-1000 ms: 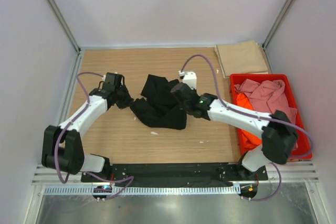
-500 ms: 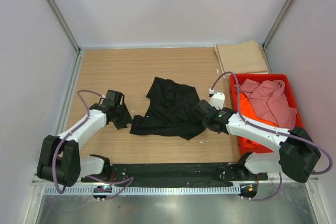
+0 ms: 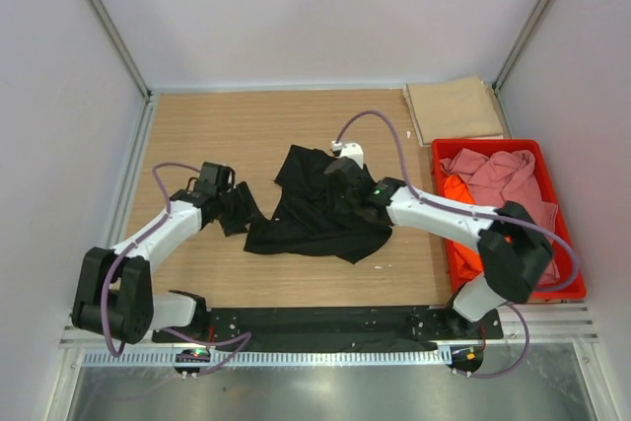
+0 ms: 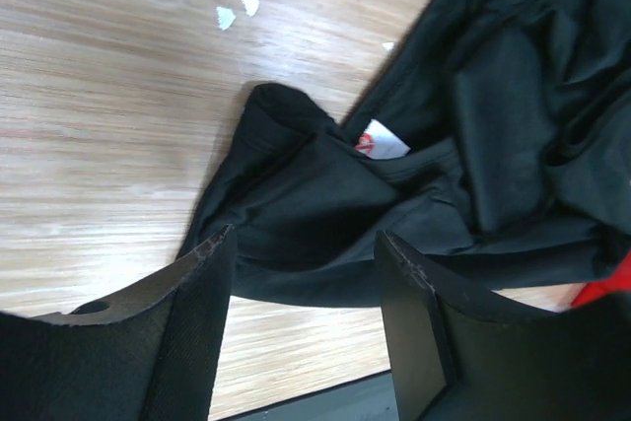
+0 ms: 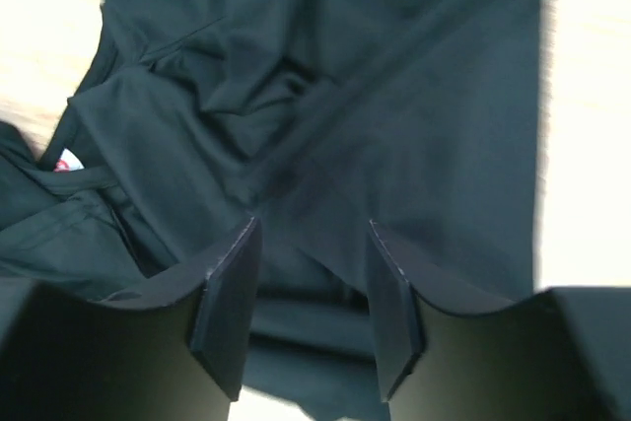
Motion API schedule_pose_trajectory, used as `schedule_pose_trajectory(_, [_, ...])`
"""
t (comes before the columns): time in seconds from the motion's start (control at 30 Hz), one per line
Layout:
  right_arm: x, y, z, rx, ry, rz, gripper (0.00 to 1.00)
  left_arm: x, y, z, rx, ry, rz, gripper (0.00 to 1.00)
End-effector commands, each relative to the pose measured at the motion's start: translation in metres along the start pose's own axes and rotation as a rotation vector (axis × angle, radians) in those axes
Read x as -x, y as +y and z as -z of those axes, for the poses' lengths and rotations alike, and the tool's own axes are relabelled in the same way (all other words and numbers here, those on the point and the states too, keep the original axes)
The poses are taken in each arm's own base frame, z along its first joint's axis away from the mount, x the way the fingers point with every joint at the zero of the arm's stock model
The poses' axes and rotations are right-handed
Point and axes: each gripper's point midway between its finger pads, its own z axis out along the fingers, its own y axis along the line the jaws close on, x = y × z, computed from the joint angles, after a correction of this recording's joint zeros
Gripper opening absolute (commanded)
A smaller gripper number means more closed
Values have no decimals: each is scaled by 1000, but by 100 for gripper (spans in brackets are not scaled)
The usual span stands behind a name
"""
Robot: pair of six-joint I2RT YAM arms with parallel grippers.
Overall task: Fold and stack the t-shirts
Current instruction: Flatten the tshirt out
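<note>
Black t-shirt (image 3: 317,214) is lying crumpled in the middle of the wooden table (image 3: 197,125). My left gripper (image 4: 304,244) is hovering at its left edge, jaws apart, near the collar label (image 4: 383,142). My right gripper (image 5: 311,229) is hanging over its right part, jaws apart, holding nothing.

**White Booth, Wooden Table**

We looked down on a light-brown wood-grain tabletop (image 3: 296,115), boxed in on three sides by plain white wall panels (image 3: 325,7). Up the far corners ran slim silver metal posts (image 3: 104,22). Along the near edge we saw a flat black base strip (image 3: 325,322), then a ribbed silver rail (image 3: 325,357) and a dull grey metal sheet (image 3: 325,391). The light was soft and even; small white scraps (image 4: 235,12) lay on the wood.
</note>
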Motion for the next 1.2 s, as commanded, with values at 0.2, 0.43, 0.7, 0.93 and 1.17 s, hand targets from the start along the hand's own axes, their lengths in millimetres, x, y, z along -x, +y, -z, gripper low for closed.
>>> schedule_pose_trajectory(0.2, [-4,23,-61,-32,40,180,52,-15,-11,-19,-81,53,-48,63])
schedule_pose_trajectory(0.43, [7,-11,-52,-243,14,130,1,-8,-41,6,-44,-71,-272,67])
schedule_pose_trajectory(0.7, [11,-35,-3,-263,-29,2,1,-15,-41,-19,38,-33,-384,71])
schedule_pose_trajectory(0.93, [-9,-61,26,-257,-68,-82,1,-27,-62,-41,-13,36,-470,58])
schedule_pose_trajectory(1.17, [6,-90,46,-326,-143,-162,1,29,-83,18,117,-154,-409,0])
